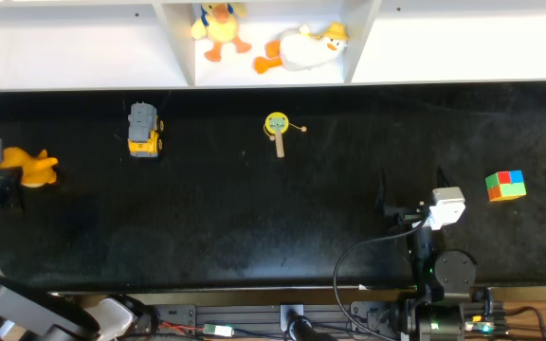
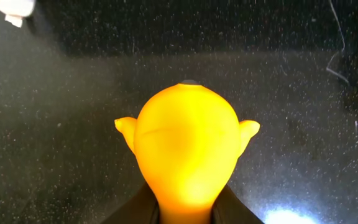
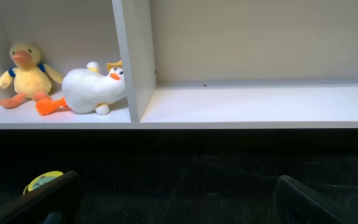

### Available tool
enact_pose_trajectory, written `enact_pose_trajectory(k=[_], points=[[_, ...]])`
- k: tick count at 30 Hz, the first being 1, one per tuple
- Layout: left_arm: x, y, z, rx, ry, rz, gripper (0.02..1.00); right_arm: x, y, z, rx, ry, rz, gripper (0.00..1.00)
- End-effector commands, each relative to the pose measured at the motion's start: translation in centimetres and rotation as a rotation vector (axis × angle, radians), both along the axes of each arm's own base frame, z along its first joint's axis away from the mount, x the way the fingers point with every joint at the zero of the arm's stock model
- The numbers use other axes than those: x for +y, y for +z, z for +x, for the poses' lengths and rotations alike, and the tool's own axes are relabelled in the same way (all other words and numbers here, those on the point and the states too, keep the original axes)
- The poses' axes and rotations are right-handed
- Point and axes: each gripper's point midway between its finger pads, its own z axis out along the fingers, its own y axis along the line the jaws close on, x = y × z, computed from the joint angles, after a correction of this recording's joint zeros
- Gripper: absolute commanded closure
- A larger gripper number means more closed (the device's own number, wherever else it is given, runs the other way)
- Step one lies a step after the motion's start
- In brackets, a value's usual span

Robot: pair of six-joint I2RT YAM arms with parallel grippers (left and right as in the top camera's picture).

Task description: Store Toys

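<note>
Left wrist view, the nearest look, has the left gripper [image 2: 185, 216] clamped on the narrow end of a smooth yellow-orange rubber toy with a rounded body and two small side flaps [image 2: 187, 146]. A dark finger presses it from either side. Gripping low like this probably leaves the bulbous body free to go into a compartment first. I cannot tell whether the toy touches the black table mat [image 1: 254, 218] or hangs just off it. The top view adds what that close look lacks: the toy is at the mat's left edge, well apart from everything else.

Near and to the right, the right gripper [image 3: 179, 208] holds nothing, its fingers spread wide and pointed at the shelf. It seems to be waiting while the left arm works.

A little farther, at the right edge, lies a multi-coloured block cube [image 1: 505, 186]. Farther again, towards the mat's far edge, a yellow-and-grey toy truck [image 1: 144, 129] and a round yellow rattle drum with a wooden handle [image 1: 278, 128] lie well apart. I judge these three are not yet stored.

Farthest is the white shelf unit [image 1: 368, 38]. Its middle compartment holds a yellow plush duck [image 1: 219, 26] just beside a white plush duck [image 1: 301, 49].

From above both are flattened shapes. The right wrist view faces the shelf front and shows the yellow one sitting upright, the white one lying on its side, and the upright divider to their right.
</note>
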Motion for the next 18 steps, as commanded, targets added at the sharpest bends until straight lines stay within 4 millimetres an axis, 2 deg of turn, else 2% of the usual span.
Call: enact_pose_trajectory(k=[1, 11, 14, 18], points=[[-0.3, 4.3, 1.2, -0.132, 0.011, 0.001, 0.921, 0.0, -0.4, 0.0, 0.001, 0.000, -0.003, 0.005], [-0.5, 10.4, 3.6, -0.384, 0.080, -0.102, 0.950, 0.0, -0.4, 0.0, 0.001, 0.000, -0.003, 0.005], [-1.9, 12.6, 4.5, -0.439, 0.058, -0.095, 0.945, 0.0, -0.4, 0.0, 0.001, 0.000, -0.003, 0.005], [-3.1, 13.4, 5.7, -0.453, 0.028, -0.093, 0.943, 0.0, -0.4, 0.0, 0.001, 0.000, -0.003, 0.007]])
